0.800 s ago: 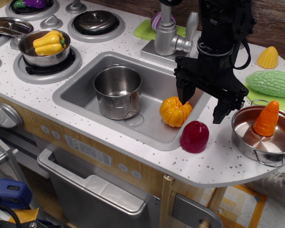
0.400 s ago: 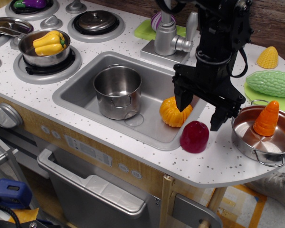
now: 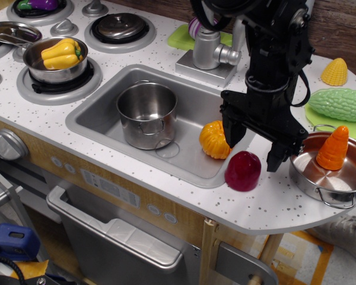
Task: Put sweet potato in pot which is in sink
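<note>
A: Black end effector point(image 3: 254, 148) hangs with its two fingers spread wide apart, gripping nothing. One finger point(image 3: 231, 135) sits in front of the pumpkin's right edge, the other point(image 3: 276, 159) beside the right-hand pan's rim.

B: And the sweet potato point(image 3: 243, 170)?

A: On the white speckled surface point(image 3: 267, 205), at the sink's near right corner, just outside the rim. It sits below the gap between the fingers, not touched by either as far as I can tell.

B: Where is the pot point(image 3: 147, 114)?

A: Standing upright in the left half of the sink point(image 3: 95, 122), open top, seemingly with nothing inside.

B: What else is in the sink?

A: An orange pumpkin point(image 3: 214, 140), on the basin floor toward the right, well apart from the pot and near the sweet potato across the rim.

B: Right of the sink?

A: A shallow pan point(image 3: 329, 175) holding an orange carrot point(image 3: 334, 148), upright. Behind the sink stands the faucet point(image 3: 210, 47).
</note>
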### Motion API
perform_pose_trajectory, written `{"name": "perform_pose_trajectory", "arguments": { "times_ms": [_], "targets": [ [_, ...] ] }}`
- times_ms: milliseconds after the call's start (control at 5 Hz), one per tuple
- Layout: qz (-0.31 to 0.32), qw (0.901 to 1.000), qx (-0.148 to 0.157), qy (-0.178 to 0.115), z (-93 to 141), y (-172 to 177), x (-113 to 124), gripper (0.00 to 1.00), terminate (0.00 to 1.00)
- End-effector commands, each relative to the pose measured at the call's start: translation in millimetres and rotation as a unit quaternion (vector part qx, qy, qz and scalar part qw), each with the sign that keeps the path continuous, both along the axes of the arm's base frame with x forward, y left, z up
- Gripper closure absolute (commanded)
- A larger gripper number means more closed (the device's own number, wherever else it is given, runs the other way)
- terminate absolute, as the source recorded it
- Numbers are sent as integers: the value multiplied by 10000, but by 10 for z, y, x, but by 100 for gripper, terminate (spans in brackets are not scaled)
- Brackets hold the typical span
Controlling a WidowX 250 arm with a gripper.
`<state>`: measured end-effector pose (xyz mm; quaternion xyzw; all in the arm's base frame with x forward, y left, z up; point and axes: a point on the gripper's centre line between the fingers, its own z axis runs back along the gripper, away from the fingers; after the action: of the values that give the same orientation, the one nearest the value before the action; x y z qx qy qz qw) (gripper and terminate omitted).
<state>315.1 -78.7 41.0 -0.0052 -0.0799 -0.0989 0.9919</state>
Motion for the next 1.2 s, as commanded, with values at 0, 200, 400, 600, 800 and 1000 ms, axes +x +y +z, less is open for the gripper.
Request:
{"name": "perform_pose_trajectory", "arguments": {
  "times_ms": [0,200,400,600,800,1000],
  "targets": [
    [12,9997,-98,-221,2,66,68,0,0],
    [-15,9993,-152,-335,-86,96,76,0,0],
    [21,9988,-234,-437,-178,91,56,0,0],
    [97,9976,-468,-500,-270,88,29,0,0],
    [127,9971,-504,-550,-301,81,17,100,0],
    [-75,9983,-166,-562,-124,146,64,100,0]
  ]
}}
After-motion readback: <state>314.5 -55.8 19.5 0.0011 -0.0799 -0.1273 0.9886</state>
